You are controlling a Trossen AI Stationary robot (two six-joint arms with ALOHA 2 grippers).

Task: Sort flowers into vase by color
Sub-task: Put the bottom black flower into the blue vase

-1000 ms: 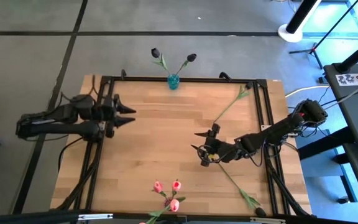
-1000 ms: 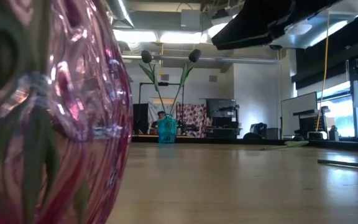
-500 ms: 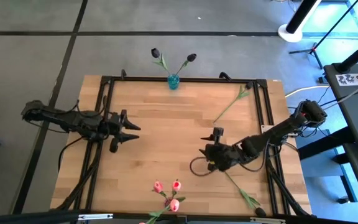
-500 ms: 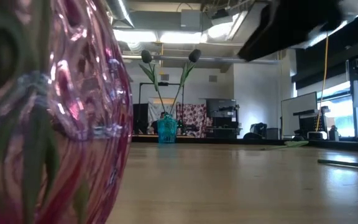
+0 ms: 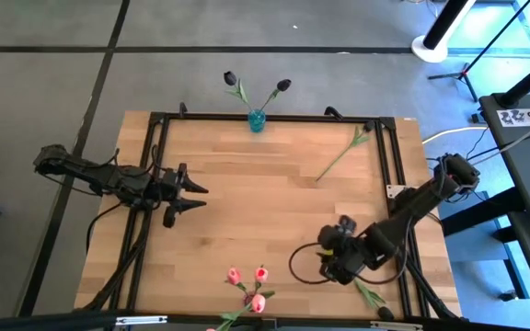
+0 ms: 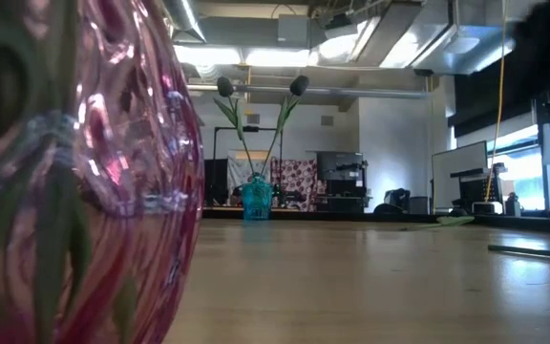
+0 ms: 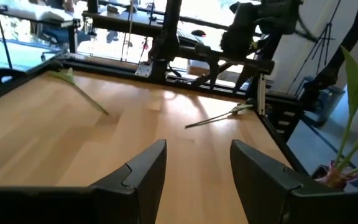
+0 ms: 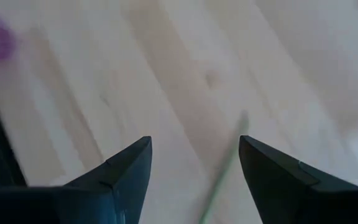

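Glass of a pink vase [image 6: 74, 182] fills the near side of the low view; in the high view three pink flowers [image 5: 249, 287] are seen standing at the near table edge. Just beyond them, the right gripper [image 5: 335, 260] is held low over the wood with its fingers apart and nothing between them; a green stem [image 8: 219, 186] is seen between its fingers in the right wrist view, lying flat on the boards. The loose flower [image 5: 366, 292] runs from under that arm toward the near right corner, its head not made out.

A miss is judged likely if the jaws are closed on so thin a stem lying flush on the wood: it could be rolled aside, pinched against the table or bent. The black frame rail [image 5: 401, 267] beside the stem could also be struck by the arm.

Farther out, the left gripper [image 5: 191, 191] waits over the left part of the table [image 5: 247, 202], jaws apart and empty. A second loose flower [image 5: 339, 156] lies toward the far right corner, well apart from both grippers. At the far edge a small blue vase [image 5: 257, 120] holds two dark flowers [image 5: 256, 87]. Nothing stands on the open wood between the near stem and either vase, though which vase suits it cannot be told.
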